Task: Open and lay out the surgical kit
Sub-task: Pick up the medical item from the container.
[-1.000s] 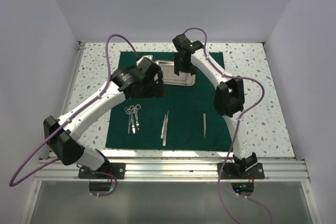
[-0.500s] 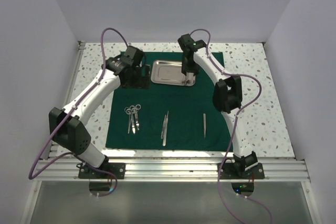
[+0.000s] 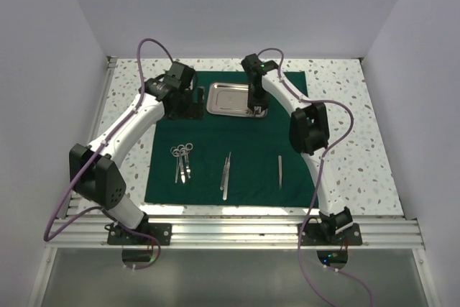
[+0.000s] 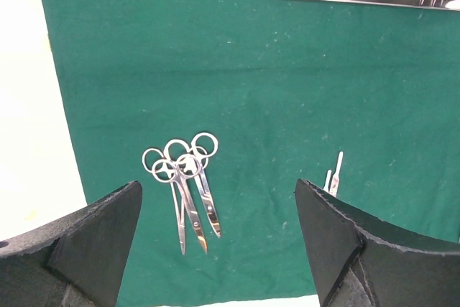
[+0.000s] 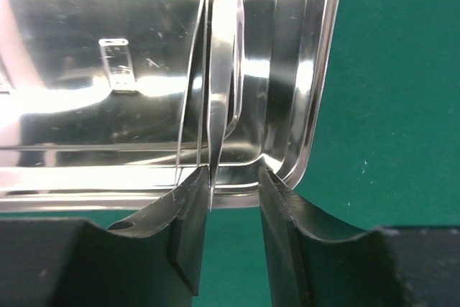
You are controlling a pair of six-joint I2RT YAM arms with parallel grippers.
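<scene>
near the front, scissors (image 3: pixel 183 160) and tweezers (image 3: pixel 226 174) lie on the green cloth (image 3: pixel 244 150). beyond them the left pincer (image 4: pixel 215 229) hangs spread wide and empty. at the far tray (image 3: pixel 224 98), the right pincer (image 5: pixel 232 177) straddles a slim steel tool (image 5: pixel 220 98) that runs lengthwise straight ahead. the fingers are narrowed but not yet pinching it.

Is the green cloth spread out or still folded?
Spread out: the green cloth lies flat as one rectangle, with the steel tray, scissors and tweezers lying on it.
</scene>
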